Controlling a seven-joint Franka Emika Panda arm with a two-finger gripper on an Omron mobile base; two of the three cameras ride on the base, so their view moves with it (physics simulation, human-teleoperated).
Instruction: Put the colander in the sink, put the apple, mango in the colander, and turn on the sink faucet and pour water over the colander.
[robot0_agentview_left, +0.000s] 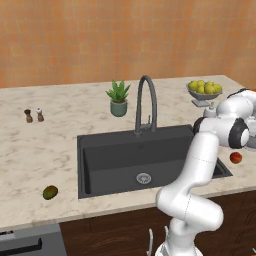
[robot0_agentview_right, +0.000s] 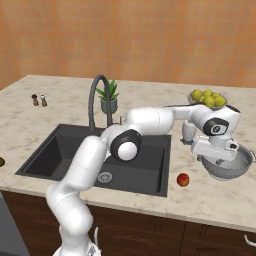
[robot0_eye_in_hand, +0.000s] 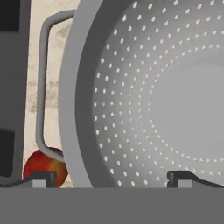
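The silver perforated colander (robot0_agentview_right: 236, 168) stands on the counter to the right of the dark sink (robot0_agentview_right: 60, 150), in front of the fruit bowl. My gripper (robot0_agentview_right: 219, 158) hangs open right over its near-left rim. In the hand view the colander (robot0_eye_in_hand: 144, 87) is very close, its rim running between my fingertips (robot0_eye_in_hand: 40, 178), one outside and one inside the bowl, with nothing gripped. The red apple (robot0_agentview_right: 183, 179) lies on the counter just left of the colander, also visible as the apple (robot0_eye_in_hand: 43, 164) beside the colander's handle. The mango (robot0_agentview_left: 50, 192) lies left of the sink (robot0_agentview_left: 110, 160). The gooseneck faucet (robot0_agentview_left: 145, 102) stands behind the basin.
A grey footed bowl of yellow-green fruits (robot0_agentview_left: 204, 90) sits behind the colander. A potted plant (robot0_agentview_left: 118, 98) stands left of the faucet, and two small shakers (robot0_agentview_left: 33, 115) sit at the far left. The counter's front edge runs close to the apple.
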